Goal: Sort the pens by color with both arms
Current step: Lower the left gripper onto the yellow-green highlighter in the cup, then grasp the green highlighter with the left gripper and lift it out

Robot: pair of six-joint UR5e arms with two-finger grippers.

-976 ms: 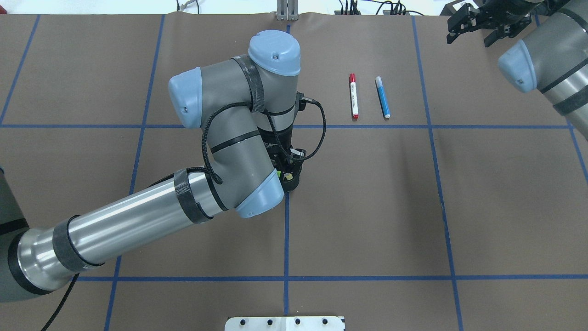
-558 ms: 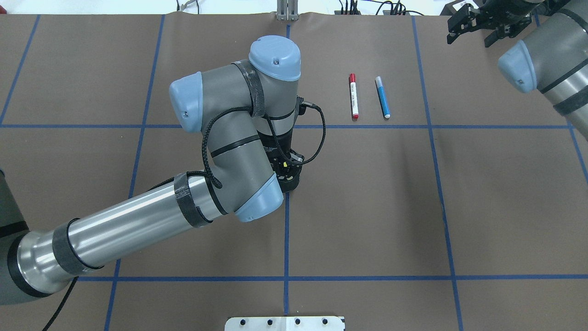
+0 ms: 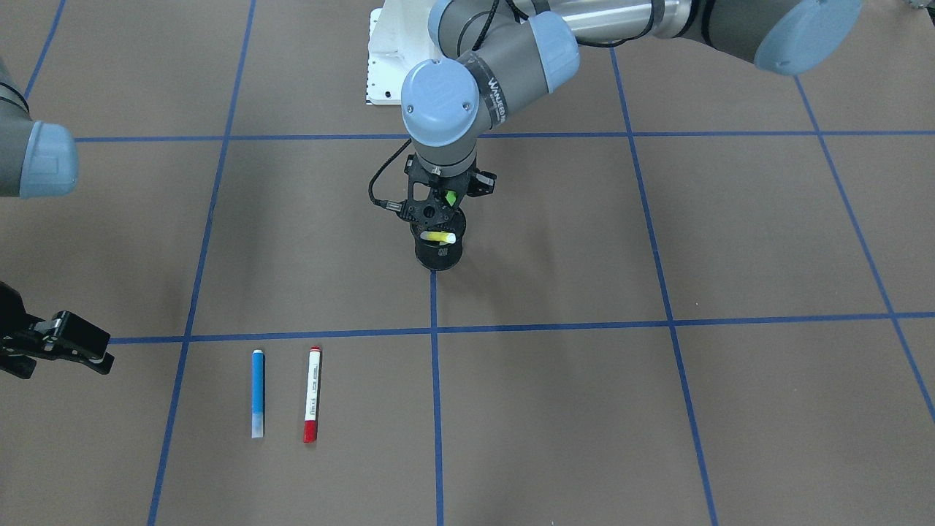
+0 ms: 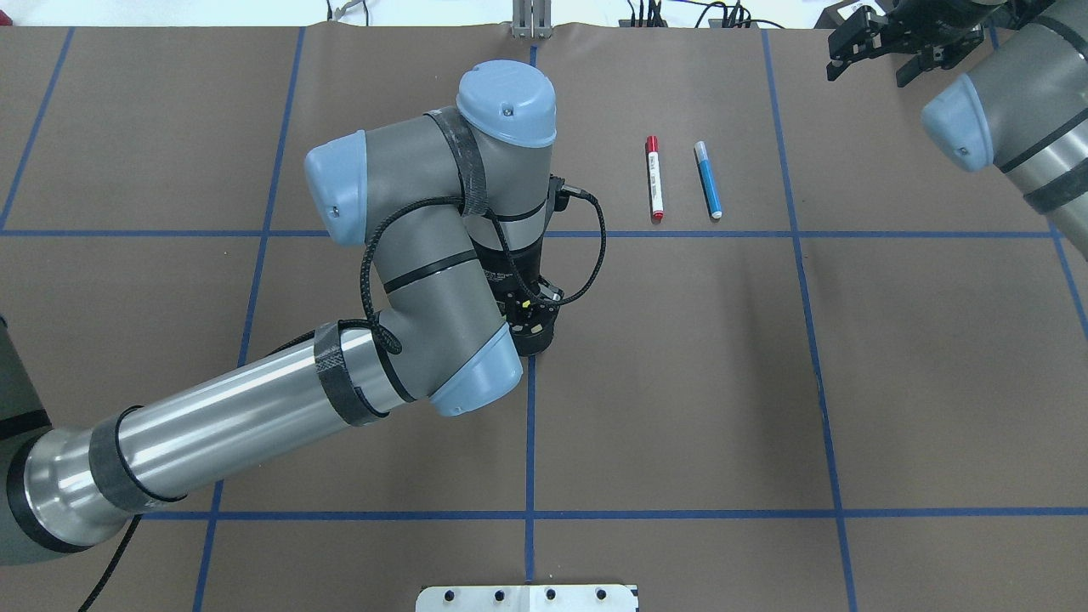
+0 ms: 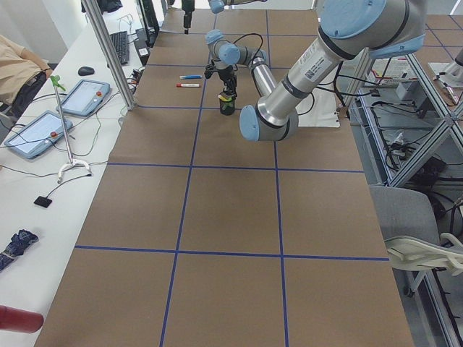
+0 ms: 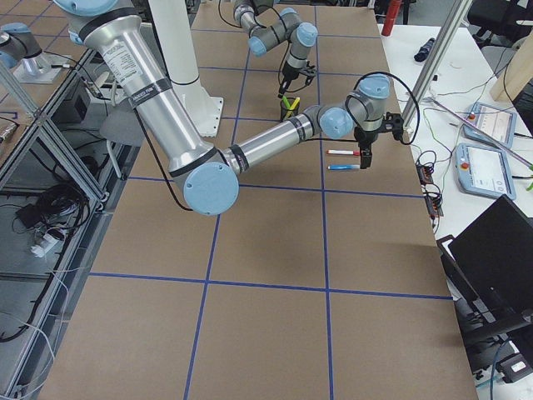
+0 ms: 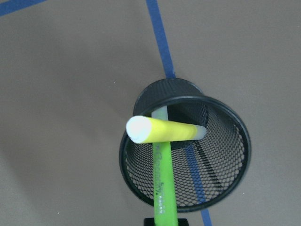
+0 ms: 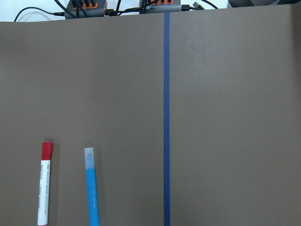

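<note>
A black mesh cup (image 3: 438, 256) stands at the table's centre. A yellow pen (image 7: 164, 130) leans inside it. My left gripper (image 3: 445, 203) hangs straight over the cup, shut on the lime green pen (image 7: 164, 188), whose lower end reaches into the cup. In the overhead view the left arm hides most of the cup (image 4: 535, 338). The white pen with red ends (image 4: 654, 178) and the blue pen (image 4: 707, 180) lie side by side on the brown paper, far right of centre. My right gripper (image 4: 871, 64) hovers open and empty at the far right corner, well away from them.
Blue tape lines (image 4: 530, 425) divide the brown paper into squares. The white base plate (image 4: 527, 597) sits at the near edge. Cables (image 4: 680, 17) run along the far edge. A side bench holds tablets (image 5: 83, 97), and a person (image 5: 14, 72) sits there.
The left arm's elbow and wrist joints have shifted slightly left, with the gripper still over the cup. The right arm and the two pens on the paper have not moved.
</note>
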